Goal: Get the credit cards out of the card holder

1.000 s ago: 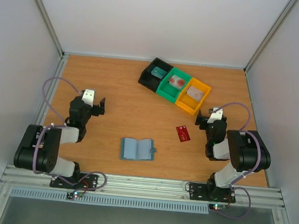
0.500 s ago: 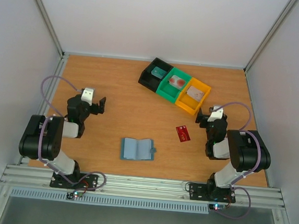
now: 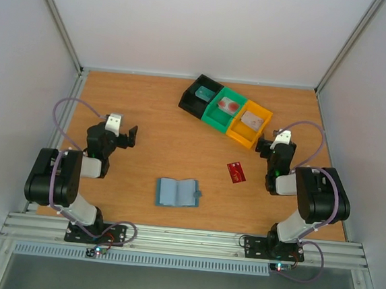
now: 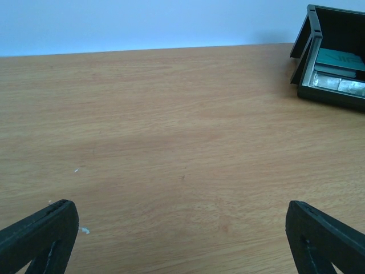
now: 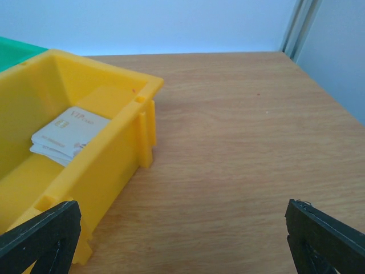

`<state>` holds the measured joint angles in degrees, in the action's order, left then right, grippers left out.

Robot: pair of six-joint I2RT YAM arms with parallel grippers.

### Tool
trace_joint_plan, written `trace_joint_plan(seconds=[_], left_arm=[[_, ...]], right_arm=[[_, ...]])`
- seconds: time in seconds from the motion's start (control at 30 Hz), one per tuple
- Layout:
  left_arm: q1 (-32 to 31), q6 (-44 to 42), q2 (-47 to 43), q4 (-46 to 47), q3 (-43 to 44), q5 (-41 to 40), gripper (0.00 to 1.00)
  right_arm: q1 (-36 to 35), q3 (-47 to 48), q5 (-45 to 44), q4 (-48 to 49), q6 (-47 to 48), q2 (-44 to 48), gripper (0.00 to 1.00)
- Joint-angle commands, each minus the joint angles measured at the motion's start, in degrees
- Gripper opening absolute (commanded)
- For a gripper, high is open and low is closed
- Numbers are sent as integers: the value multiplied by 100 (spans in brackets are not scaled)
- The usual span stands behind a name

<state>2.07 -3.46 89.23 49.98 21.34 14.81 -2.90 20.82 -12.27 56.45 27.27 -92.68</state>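
Top external view: logged holder [image 3: 177,192], light blue, spread open and flat on table [image 3: 148,113], near the front edge, roughly midway between the two arms. Made out pockets on its right half and a small tab at its right edge; could not tell whether any cards sat inside.

Found red card [image 3: 236,172] lying flat on bare wood, right of holder and apart from it, between holder and right arm.

Counted three bins in a slanted row at the far side, touching one another: black bin [image 3: 191,102], green bin [image 3: 212,118], orange bin [image 3: 238,133]. Noted teal card [image 3: 204,91] in black bin, pale item [image 3: 228,106] with red marks in green bin, grey cards [image 3: 252,119] in orange bin.

Recorded left gripper [image 3: 127,137] at the table's left side, well apart from holder, fingers spread wide, holding nothing.

Recorded right gripper [image 3: 266,147] just beside orange bin's near corner, fingers likewise spread wide, holding nothing.

Left wrist view: caught only bare wood between the fingertips, black bin at far right.

Right wrist view: caught orange bin at left, looking yellow, with the pale cards stacked inside, the top one printed "VIP".
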Motion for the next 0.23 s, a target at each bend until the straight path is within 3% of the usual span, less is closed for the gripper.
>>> trace_joint_plan(seconds=[0.0, 0.2], left_arm=[[13, -67, -40, 223, 63, 35, 99], [11, -51, -20, 325, 45, 22, 99]], right_arm=[[26, 18, -242, -107, -110, 84, 98], [28, 153, -282, -365, -137, 79, 98]])
